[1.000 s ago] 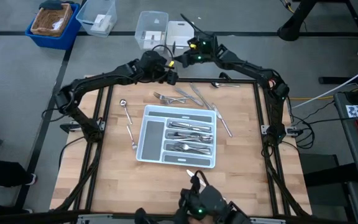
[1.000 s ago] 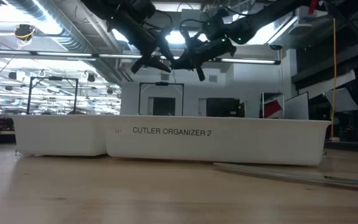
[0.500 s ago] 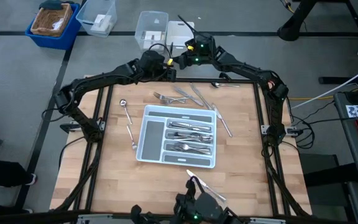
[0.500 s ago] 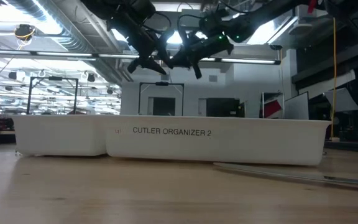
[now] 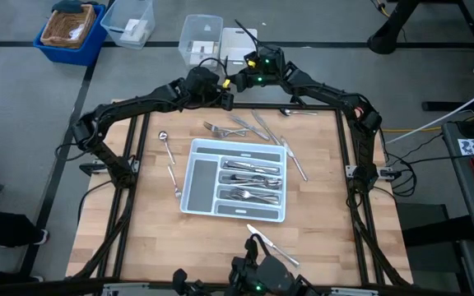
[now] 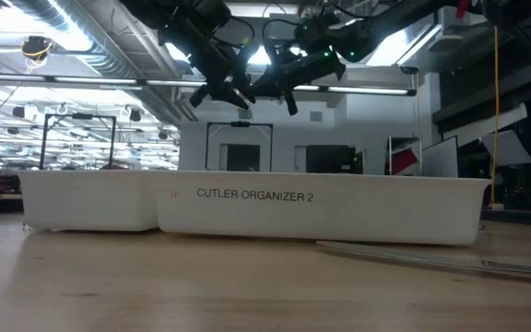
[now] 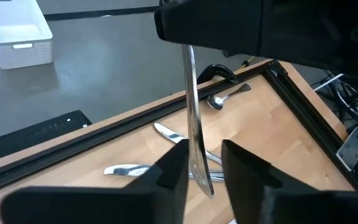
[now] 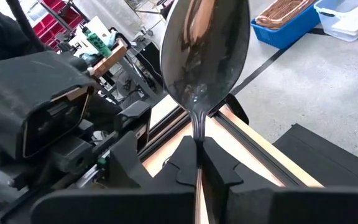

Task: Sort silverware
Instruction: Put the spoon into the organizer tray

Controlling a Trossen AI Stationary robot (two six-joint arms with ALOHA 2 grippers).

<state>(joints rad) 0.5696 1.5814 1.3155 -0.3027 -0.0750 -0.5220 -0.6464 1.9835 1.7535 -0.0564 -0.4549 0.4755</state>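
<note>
— Where is the spoon (image 8: 205,46) held?
— Above the table's (image 5: 319,238) far edge, clamped by the right gripper (image 5: 239,80); its handle hangs between the left gripper's (image 7: 201,168) fingers, not yet closed on it.
— And the rest?
— Partly sorted in the tray (image 5: 196,177), partly scattered beside it.
</note>
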